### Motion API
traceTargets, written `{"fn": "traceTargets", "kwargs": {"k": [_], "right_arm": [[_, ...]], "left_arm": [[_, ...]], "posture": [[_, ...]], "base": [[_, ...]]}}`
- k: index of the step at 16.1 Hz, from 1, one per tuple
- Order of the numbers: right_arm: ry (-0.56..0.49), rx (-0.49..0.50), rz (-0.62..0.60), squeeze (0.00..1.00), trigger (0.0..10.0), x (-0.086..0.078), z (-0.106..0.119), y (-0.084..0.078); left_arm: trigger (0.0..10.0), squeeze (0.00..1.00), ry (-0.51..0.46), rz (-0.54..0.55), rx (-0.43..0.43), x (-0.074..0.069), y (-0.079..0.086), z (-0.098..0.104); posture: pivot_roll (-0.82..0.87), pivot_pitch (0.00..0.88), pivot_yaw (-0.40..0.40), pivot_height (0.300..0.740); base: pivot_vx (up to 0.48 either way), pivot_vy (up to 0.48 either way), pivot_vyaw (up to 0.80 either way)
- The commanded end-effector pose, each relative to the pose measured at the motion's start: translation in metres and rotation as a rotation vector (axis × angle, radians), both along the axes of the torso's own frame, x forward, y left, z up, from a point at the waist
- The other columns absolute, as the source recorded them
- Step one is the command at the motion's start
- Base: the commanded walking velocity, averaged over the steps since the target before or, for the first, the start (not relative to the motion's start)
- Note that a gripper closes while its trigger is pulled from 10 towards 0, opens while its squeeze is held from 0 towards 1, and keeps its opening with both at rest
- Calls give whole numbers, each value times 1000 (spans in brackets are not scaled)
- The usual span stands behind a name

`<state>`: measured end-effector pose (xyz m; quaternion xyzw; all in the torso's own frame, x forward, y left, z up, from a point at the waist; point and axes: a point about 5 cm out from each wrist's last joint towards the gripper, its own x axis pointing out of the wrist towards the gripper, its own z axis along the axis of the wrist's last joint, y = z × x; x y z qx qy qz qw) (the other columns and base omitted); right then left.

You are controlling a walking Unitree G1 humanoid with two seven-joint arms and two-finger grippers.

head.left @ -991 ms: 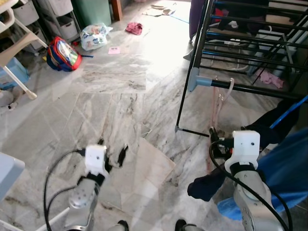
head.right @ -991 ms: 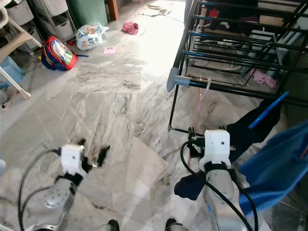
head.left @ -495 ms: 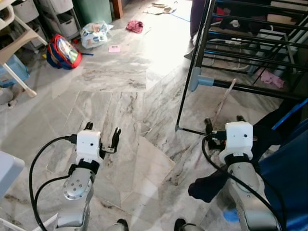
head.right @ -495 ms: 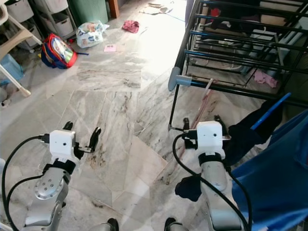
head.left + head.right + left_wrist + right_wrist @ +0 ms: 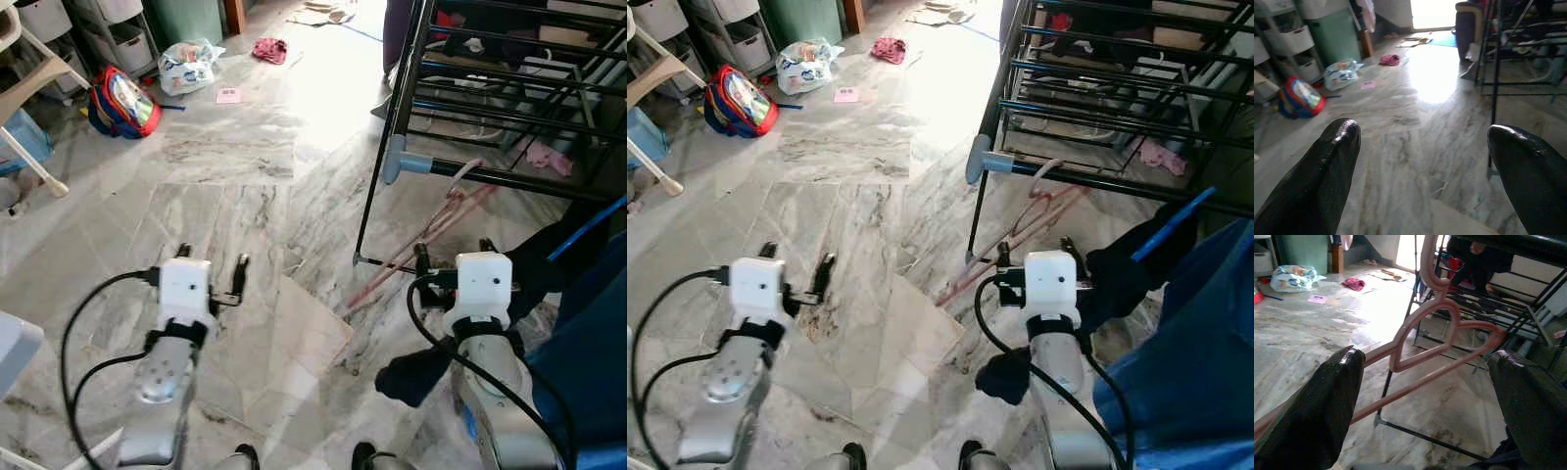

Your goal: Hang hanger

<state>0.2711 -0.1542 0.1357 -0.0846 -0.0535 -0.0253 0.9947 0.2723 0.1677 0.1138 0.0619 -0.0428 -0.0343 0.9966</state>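
We see the pale pink plastic clothes hanger (image 5: 1019,235) with its hook over the lowest black rail of the black metal drying rack (image 5: 1097,93), just beside the grey plastic corner joint (image 5: 978,164). Its body swings out at a steep slant, one long arm reaching down toward the grey marble-patterned floor (image 5: 852,147). In the right wrist view the hanger's curved hook rises to the dark rail overhead, and its looped neck and two arms lie across the space beyond the black fingers (image 5: 1332,396).

Our right pincer (image 5: 1036,257) sits low in front of the rack's foot, its fingers spread wide apart, with the hanger passing in front of their tips but touching neither, as far as we can tell. Dark navy cloth (image 5: 1127,269) and a bright blue garment (image 5: 1185,372) lie draped against the right arm.

Our left pincer (image 5: 211,266) hovers over bare floor, well apart from the rack, fingers parted and holding nothing; the left wrist view shows both black tips with open floor between them.

Farther off on the floor lie a red and blue child's backpack (image 5: 120,100), a white printed plastic bag (image 5: 191,64), a crumpled pink-red cloth (image 5: 270,49) and a small pink paper square (image 5: 228,95).
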Motion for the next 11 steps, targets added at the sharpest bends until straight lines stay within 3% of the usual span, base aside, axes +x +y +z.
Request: {"fn": "traceTargets", "kwargs": {"k": [1,7,11], "right_arm": [[40,9,26,0,10000,-2,-7,3],[24,40,97,0,10000,1,-6,19],[22,63,86,0,10000,2,-5,12]], "left_arm": [[10000,0,40,21,14,-6,7,-8],[10000,0,31,52,-10,-3,1,-6],[10000,0,57,51,-2,-2,0,-13]], "posture": [[123,229,18,740],[139,221,-2,740],[125,225,1,740]], "base": [[0,0,0],[0,0,0],[0,0,0]]}}
